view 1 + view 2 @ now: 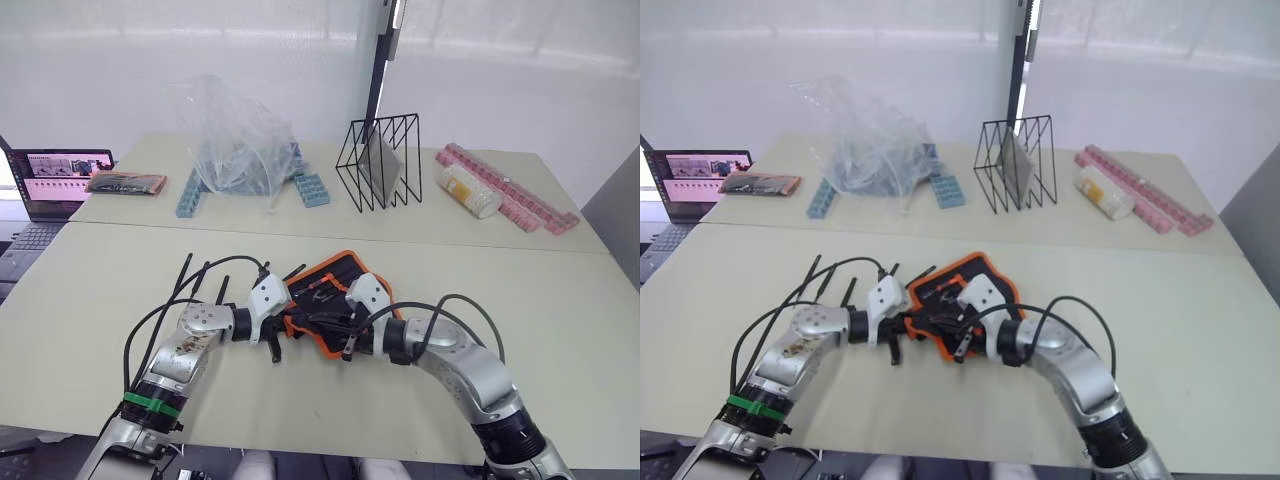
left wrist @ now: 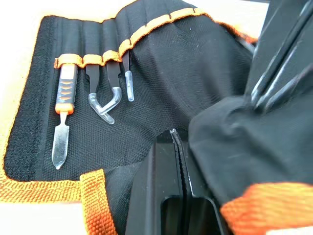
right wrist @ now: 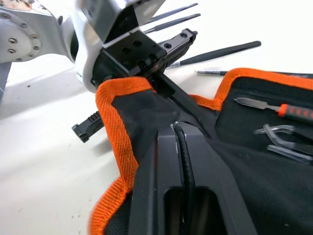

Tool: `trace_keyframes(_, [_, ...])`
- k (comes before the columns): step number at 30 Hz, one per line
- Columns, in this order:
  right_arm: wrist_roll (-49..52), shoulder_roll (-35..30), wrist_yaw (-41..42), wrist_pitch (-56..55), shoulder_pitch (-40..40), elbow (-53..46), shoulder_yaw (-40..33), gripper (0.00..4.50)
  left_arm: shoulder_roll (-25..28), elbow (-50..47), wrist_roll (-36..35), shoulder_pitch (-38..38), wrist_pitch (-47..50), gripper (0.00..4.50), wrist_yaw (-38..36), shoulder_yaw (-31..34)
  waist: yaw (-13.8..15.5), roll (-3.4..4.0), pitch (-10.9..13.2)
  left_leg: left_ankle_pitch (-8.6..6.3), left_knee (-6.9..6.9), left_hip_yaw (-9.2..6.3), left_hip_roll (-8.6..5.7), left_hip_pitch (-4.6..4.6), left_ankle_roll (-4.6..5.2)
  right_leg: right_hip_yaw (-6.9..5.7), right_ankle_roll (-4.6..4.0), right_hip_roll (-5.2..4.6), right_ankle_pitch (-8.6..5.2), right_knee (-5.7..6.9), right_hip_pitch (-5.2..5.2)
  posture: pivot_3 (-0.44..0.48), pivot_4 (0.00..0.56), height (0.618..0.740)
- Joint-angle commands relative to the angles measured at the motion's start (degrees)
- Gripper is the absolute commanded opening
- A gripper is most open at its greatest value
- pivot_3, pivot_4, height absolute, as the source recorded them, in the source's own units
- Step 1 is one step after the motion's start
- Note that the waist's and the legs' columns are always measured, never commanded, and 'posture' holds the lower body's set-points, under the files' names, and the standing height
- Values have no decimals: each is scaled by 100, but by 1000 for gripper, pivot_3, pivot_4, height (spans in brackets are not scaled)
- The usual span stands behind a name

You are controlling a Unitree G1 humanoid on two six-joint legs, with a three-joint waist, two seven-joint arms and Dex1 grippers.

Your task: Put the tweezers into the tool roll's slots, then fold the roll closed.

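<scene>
The tool roll [image 1: 335, 283] lies open at mid-table, black with orange edging. Its slots [image 2: 100, 58] hold an orange-handled pick [image 2: 65, 93] and tweezers [image 2: 111, 73] with clear tip caps. More slim black tweezers [image 1: 184, 276] lie loose on the table left of the roll, and one [image 3: 220, 51] rests close to its edge. My left gripper [image 1: 283, 318] is shut, its fingertips [image 2: 172, 142] resting on the roll's inner cloth. My right gripper [image 1: 342, 325] is shut on a raised fold of the roll [image 3: 146, 110] at its near edge.
At the back stand a black wire rack [image 1: 381, 162], a crumpled clear plastic bag [image 1: 236, 140] over blue blocks [image 1: 311, 188], pink strips [image 1: 512, 198] and a pale cylinder [image 1: 468, 190]. A laptop [image 1: 55, 180] and a small flat packet [image 1: 126, 183] sit far left.
</scene>
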Motion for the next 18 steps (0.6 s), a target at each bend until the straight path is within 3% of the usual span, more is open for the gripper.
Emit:
trace_keyframes(1, [-93, -122, 148, -130, -106, 28, 57, 0, 182, 296, 409, 223, -185, 26, 8, -214, -6, 0, 0, 0, -1, 0, 0, 1, 0, 0, 0, 0, 0, 0, 0, 0, 150, 720])
trace_keyframes(9, [392, -1161, 1008, 270, -91, -489, -266, 0, 206, 547, 578, 132, -523, 26, 4, -264, 5, 4, 1, 0, -2, 1, -1, 0, 0, 0, 0, -1, 0, -2, 1, 0, 150, 720])
trace_keyframes(18, [595, -1065, 824, 390, -245, -576, -556, 0, 191, 604, 634, 74, -627, 26, -26, -354, 16, 6, 0, 0, -3, 2, -2, 0, 0, 0, 1, -2, 1, -3, 1, 0, 150, 720])
